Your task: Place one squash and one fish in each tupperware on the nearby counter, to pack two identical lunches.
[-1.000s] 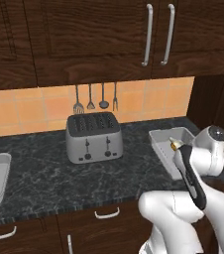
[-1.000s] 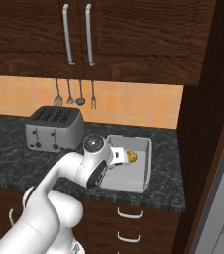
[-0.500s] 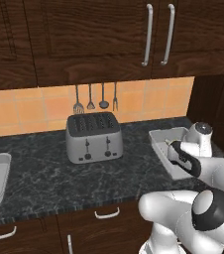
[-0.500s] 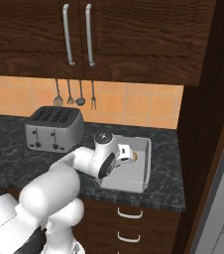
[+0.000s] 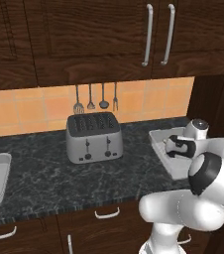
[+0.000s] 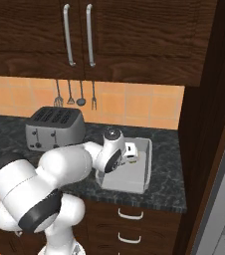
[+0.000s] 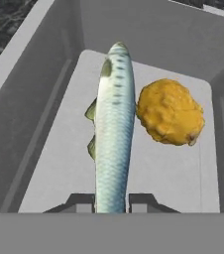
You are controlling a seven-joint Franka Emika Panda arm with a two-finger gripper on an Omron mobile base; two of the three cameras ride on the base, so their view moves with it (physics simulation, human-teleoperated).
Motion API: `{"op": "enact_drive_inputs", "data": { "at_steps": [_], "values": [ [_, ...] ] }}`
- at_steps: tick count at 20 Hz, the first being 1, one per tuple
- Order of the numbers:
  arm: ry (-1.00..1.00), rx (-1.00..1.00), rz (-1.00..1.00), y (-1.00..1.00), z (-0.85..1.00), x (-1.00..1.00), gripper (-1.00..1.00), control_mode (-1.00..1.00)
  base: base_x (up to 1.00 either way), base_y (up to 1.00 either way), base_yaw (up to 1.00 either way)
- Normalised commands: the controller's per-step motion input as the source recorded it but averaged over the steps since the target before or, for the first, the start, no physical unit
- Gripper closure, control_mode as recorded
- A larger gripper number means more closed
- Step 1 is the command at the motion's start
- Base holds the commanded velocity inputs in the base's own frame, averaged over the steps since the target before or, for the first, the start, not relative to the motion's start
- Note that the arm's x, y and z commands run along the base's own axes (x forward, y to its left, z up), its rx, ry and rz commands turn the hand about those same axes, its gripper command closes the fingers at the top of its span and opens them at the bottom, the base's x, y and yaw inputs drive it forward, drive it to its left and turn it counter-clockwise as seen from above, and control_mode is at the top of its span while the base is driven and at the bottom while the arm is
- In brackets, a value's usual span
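The arm has swung down into the tupperware, fingers still pinching the fish (squash already inside). Judging by that, this lunch needs only a release.

Fish tail behind tool

Over the last second the arm has folded down and forward: its elbow, lower in view a second ago, now shows higher in front of the counter, and the forearm lies nearly level across the counter's near edge. The gripper has sunk from above the tupperware down into it, carrying the fish, which now points along the tray floor just beside the squash.
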Motion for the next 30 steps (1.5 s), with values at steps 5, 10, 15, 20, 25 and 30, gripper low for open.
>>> {"op": "enact_drive_inputs", "data": {
  "at_steps": [5,10,15,20,25,30],
  "values": [
    [-0.08,0.00,0.00,0.00,0.01,-0.12,-1.00,-1.00,0.00,0.00,0.00],
    [-0.17,-0.02,0.00,0.10,0.27,-0.62,-1.00,-1.00,0.00,0.00,0.00],
    [-0.25,-0.11,0.00,0.50,0.54,-0.73,-1.00,-1.00,0.00,0.00,0.00],
    [-0.17,-0.17,0.00,0.82,0.60,-0.31,-1.00,-1.00,0.00,0.00,0.00],
    [-0.12,-0.04,0.00,0.64,0.46,-0.25,-1.00,-1.00,0.00,0.00,0.00],
    [-0.06,0.21,-0.01,0.31,0.00,-0.67,-1.00,-1.00,0.00,0.00,0.00]
  ]
}}
